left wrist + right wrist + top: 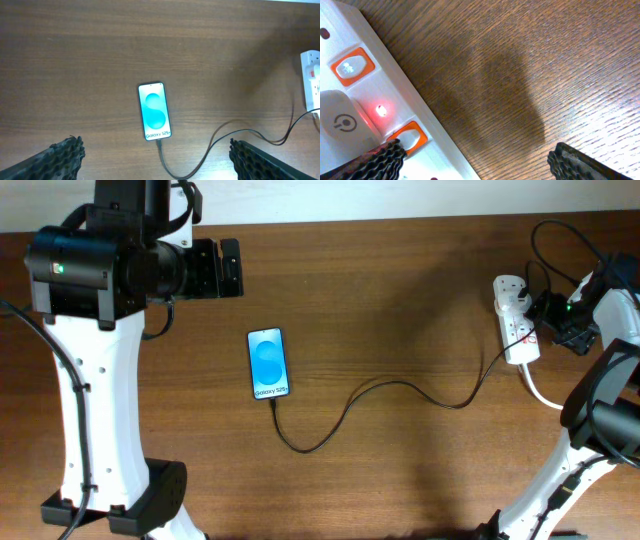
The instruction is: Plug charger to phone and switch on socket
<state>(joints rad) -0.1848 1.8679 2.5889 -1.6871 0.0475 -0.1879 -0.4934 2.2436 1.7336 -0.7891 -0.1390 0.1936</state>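
Note:
The phone [268,363] lies flat on the wooden table with its blue screen lit; it also shows in the left wrist view [154,111]. The black charger cable [380,387] runs from the phone's bottom edge in a loop to the white socket [516,320] at the far right, and its tip sits in the phone's port [159,142]. My left gripper [155,165] is open, high above the table near the phone. My right gripper [475,162] is open, one finger over the socket [365,100] at an orange-framed switch [406,136]; a red light [381,110] glows.
The socket's thick white lead [545,392] curves off to the right beside the right arm's base. The left arm's column and base [100,430] stand at the left of the table. Bare wood [400,300] lies between phone and socket.

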